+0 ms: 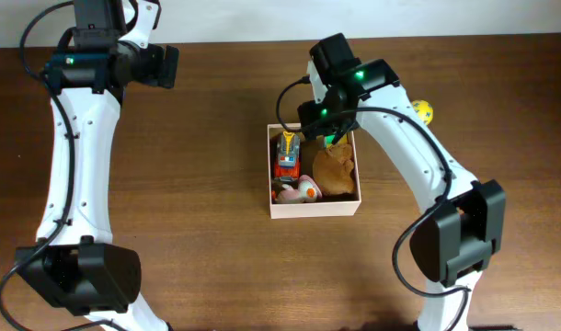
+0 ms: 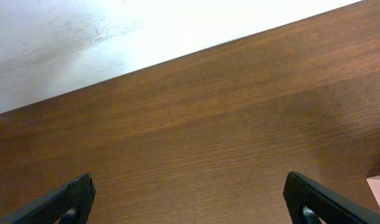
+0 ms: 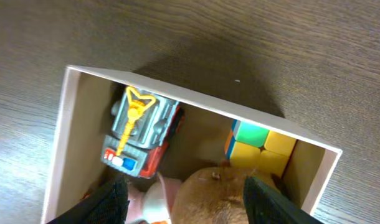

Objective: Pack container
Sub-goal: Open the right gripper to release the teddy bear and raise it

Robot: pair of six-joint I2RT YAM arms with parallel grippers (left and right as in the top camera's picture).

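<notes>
- The box [image 1: 314, 210] sits on the table [image 1: 216, 138], a little right of the middle. It stands flat with its open side up.
- It already looks quite full. Inside are a red and grey toy truck [image 3: 143, 134] on the left side, a block of coloured squares [image 3: 258, 146] in the far right corner, a brown fuzzy toy [image 1: 334, 168] on the right side, and a white and orange egg toy [image 1: 307, 189] at the near end. Something pink lies by the egg, but I cannot tell what it is.
- The right gripper [image 3: 187, 199] hangs over the far end of the box. Its fingers [image 3: 112, 199] are apart and pinch nothing, so I think it has let go.
- The left gripper [image 2: 187, 186] is far off on the left, over bare table. Its fingers are spread wide and hold nothing.
- One small yellow toy [image 1: 422, 111] lies outside on the table, far right, just beside the right arm.
- My guess: most of the packing is done. The yellow toy may still need to go in.
</notes>
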